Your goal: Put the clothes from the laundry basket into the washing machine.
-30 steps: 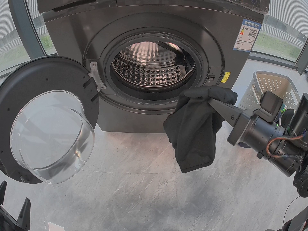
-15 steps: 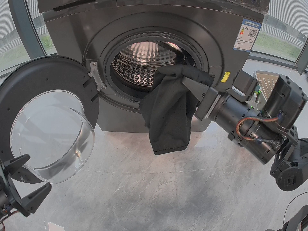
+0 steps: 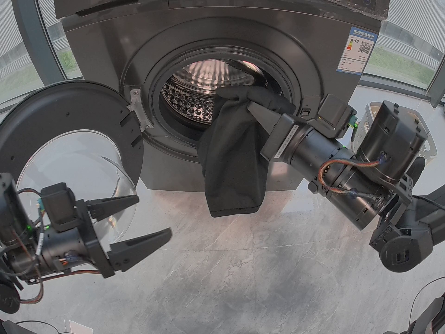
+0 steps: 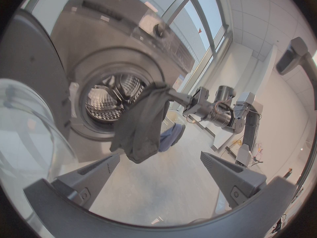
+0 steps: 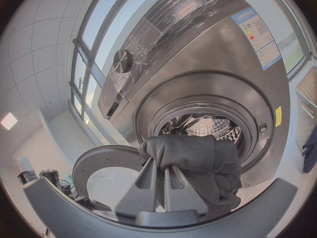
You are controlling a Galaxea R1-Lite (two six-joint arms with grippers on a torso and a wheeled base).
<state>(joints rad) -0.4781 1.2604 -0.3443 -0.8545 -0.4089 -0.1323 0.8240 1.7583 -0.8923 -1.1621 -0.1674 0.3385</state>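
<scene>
Black garment (image 3: 234,163) pinched by right tool (image 3: 251,106) at washing machine (image 3: 116,38) mouth, left tool (image 3: 154,215) spread

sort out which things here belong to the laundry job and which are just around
Job:
black garment, shut in the right gripper
washing machine, its door open
laundry basket
blue garment at the basket
left gripper, open

Just around:
label on the machine
windows
</scene>
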